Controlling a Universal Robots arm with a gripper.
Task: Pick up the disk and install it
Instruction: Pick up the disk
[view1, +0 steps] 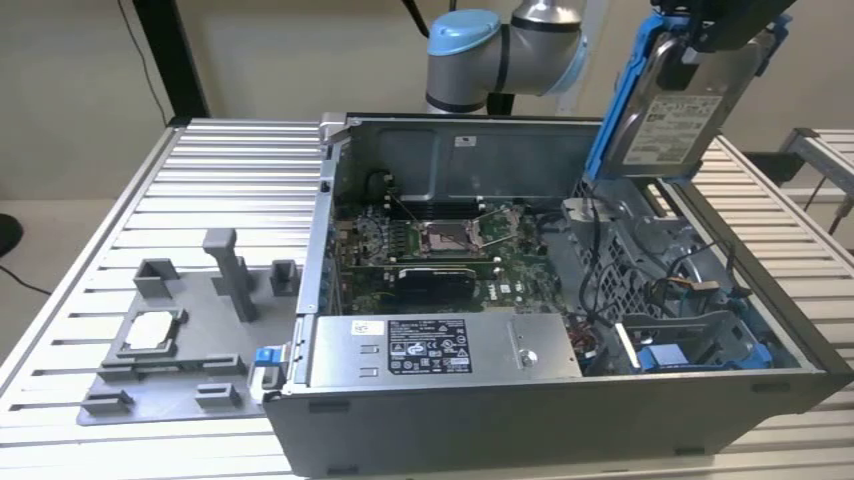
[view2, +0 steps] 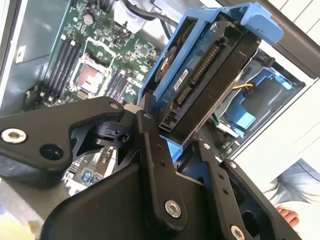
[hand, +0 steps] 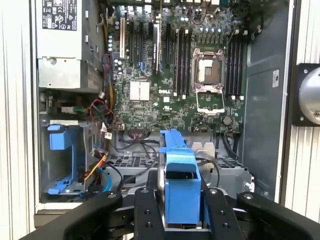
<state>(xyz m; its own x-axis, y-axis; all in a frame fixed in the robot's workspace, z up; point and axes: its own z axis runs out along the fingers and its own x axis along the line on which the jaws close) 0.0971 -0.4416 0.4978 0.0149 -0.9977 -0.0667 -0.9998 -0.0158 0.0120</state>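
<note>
The disk, a silver hard drive with a white label in a bright blue carrier, hangs upright high above the open computer case at the exterior view's right. My gripper is shut on its top end. In both wrist views the black fingers clamp the blue carrier from two sides. The second wrist view looks along the disk's connector edge. Below it, inside the case, sit the metal drive cage and a blue drive bay.
The case holds a green motherboard with an open processor socket, a grey power supply box and loose cables. A grey fixture plate with posts and a small silver chip lies at the exterior view's left.
</note>
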